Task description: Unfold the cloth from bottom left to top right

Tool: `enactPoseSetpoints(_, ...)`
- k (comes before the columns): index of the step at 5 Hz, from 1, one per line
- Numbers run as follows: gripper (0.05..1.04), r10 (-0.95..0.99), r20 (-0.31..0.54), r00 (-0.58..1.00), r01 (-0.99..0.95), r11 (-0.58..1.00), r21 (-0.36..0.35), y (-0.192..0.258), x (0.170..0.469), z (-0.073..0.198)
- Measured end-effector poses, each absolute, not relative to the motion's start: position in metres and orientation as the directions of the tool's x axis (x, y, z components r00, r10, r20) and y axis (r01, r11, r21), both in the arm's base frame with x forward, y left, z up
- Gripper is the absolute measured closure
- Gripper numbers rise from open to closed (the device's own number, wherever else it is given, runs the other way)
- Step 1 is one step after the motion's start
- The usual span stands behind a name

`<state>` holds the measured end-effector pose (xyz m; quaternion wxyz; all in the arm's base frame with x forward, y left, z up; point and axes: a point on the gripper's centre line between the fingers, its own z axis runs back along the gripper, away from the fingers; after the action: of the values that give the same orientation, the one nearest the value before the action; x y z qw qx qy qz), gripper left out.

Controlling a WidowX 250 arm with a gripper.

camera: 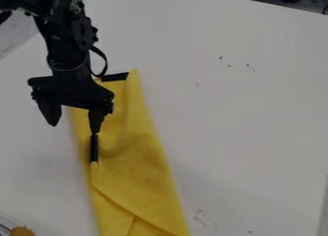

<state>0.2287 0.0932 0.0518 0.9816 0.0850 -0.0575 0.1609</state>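
Observation:
The black gripper (73, 128) hangs over the upper left part of the yellow cloth (137, 156). It is open, one finger left of the cloth's edge and the other over the cloth. A narrow dark strip (94, 148) runs down from below the right finger to a small pale tip on the cloth; whether they touch I cannot tell. The cloth lies as a long band from the upper left to the bottom edge of the view, with a diagonal fold line across its lower part. The gripper hides some of its upper left side.
The white table (237, 115) has small dark marks at the upper right and near the bottom. A short black strip (115, 76) is at the cloth's top end. An orange-brown object (22, 231) shows at the bottom left corner. The table's far edge crosses the upper right.

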Motion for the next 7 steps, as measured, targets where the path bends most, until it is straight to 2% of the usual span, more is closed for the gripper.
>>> enactPoseSetpoints(1, 0.083, 0.315, 0.121, 0.941, -0.330, 0.933, 0.145, 0.092, 0.226, 0.047)
enactPoseSetpoints(5, 0.098, 0.392, 0.126, 0.911, -0.399, 0.916, 0.041, 0.073, 0.222, 0.031)
enactPoseSetpoints(6, 0.188, 0.404, 0.115, 0.908, -0.409, 0.912, 0.025, 0.074, 0.220, 0.022)
enactPoseSetpoints(7, 0.334, 0.405, 0.115, 0.907, -0.410, 0.912, 0.023, 0.075, 0.221, 0.015)
